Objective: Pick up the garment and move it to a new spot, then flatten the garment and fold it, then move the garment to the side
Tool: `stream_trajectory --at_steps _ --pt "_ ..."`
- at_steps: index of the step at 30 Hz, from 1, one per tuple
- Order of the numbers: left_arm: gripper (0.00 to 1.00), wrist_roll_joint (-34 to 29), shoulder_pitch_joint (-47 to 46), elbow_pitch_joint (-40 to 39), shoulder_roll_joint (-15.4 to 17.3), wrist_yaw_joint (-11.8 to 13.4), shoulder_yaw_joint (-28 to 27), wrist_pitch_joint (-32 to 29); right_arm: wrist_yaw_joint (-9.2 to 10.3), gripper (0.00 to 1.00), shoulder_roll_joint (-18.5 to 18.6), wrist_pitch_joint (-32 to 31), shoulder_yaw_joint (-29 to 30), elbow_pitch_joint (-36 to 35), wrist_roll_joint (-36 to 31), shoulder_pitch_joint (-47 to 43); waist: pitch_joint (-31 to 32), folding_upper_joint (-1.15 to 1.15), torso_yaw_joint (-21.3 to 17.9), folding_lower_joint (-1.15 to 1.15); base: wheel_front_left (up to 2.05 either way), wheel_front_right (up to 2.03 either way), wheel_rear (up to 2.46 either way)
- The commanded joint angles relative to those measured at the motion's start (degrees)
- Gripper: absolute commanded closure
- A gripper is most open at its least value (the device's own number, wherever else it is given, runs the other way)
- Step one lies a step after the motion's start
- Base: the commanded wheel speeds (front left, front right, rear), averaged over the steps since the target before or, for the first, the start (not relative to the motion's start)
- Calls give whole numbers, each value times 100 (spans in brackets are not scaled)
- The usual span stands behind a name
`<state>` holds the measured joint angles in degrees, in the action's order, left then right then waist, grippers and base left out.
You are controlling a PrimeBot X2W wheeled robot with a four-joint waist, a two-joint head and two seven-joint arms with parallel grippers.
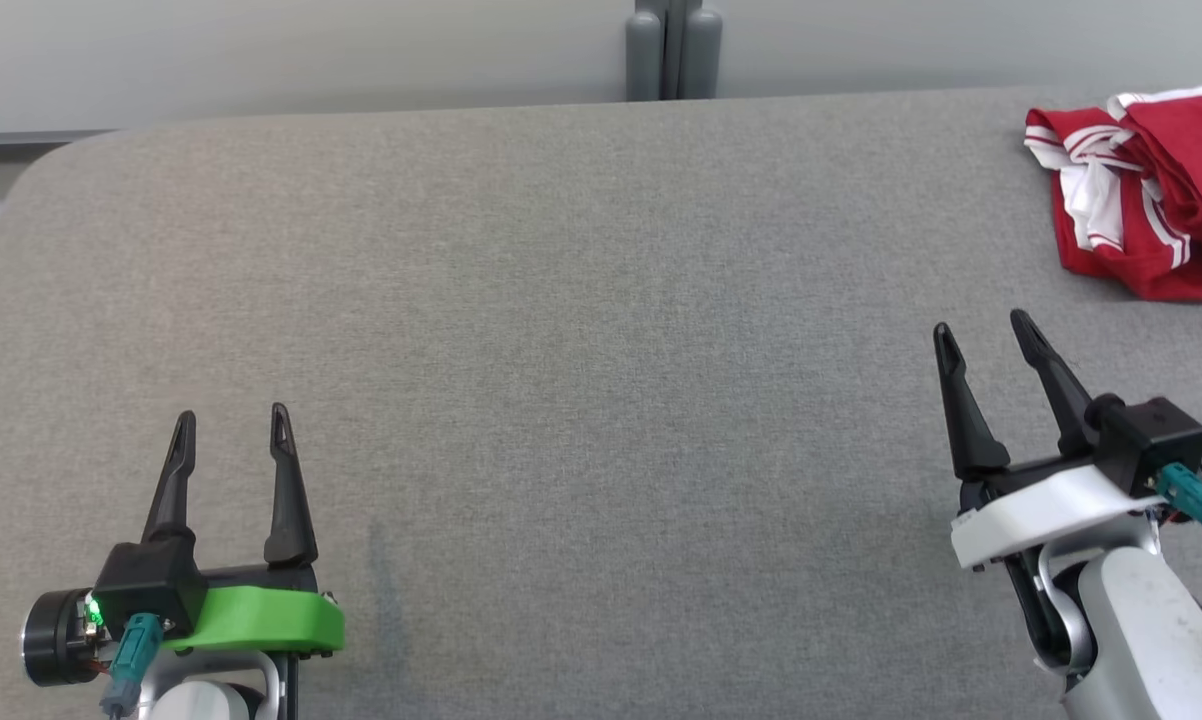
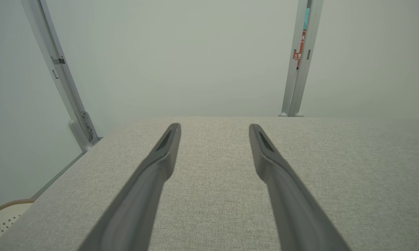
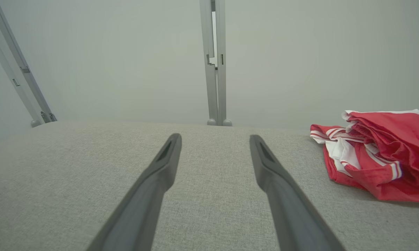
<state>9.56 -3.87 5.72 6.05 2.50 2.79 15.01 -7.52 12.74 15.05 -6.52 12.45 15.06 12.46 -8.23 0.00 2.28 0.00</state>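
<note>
While both arms hang over the grey fabric surface [image 1: 581, 330] with nothing held, the red-and-white garment [image 1: 1151, 190] lies bunched at the far right corner. Near edge, left side: left gripper [image 1: 232, 415], fingers spread wide. Right side: right gripper [image 1: 981, 324], fingers spread wide too, tips pointing to the far side, left of the garment and apart from it. Garment is crumpled, not folded.

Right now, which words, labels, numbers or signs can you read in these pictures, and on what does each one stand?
"火" (likely; blurred): white on the red sign in the gap of the grey post; the rest of it is too small to read.
No text shows on the garment.
</note>
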Motion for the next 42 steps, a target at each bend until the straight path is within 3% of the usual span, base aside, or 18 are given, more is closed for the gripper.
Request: stream_trajectory --at_steps 1,17,29,30,34,42 --pt "0 -48 -53 25 -26 -39 -12 15 7 0 -37 12 65 -59 -31 -131 145 0 125 0 0 0 0" --pt "0 5 -24 434 -128 -157 -142 16 7 0 -602 12 518 -334 -485 -749 361 0 64 0 0 0 0" --pt "0 -50 -15 529 -143 -206 -197 16 7 0 -744 -14 729 -318 -577 -865 412 0 -7 0 0 0 0" --pt "100 -11 -5 534 -144 -198 -180 2 0 100 -744 -8 719 -314 -540 -822 412 0 -7 0 0 0 0" --pt "100 17 77 736 -183 -198 -161 -36 0 100 -791 -12 708 -130 -519 -908 416 0 -10 0 0 0 0" --pt "100 905 9 780 -196 -286 -281 -298 0 100 -811 -255 785 -93 374 -865 441 0 -24 0 0 0 0"
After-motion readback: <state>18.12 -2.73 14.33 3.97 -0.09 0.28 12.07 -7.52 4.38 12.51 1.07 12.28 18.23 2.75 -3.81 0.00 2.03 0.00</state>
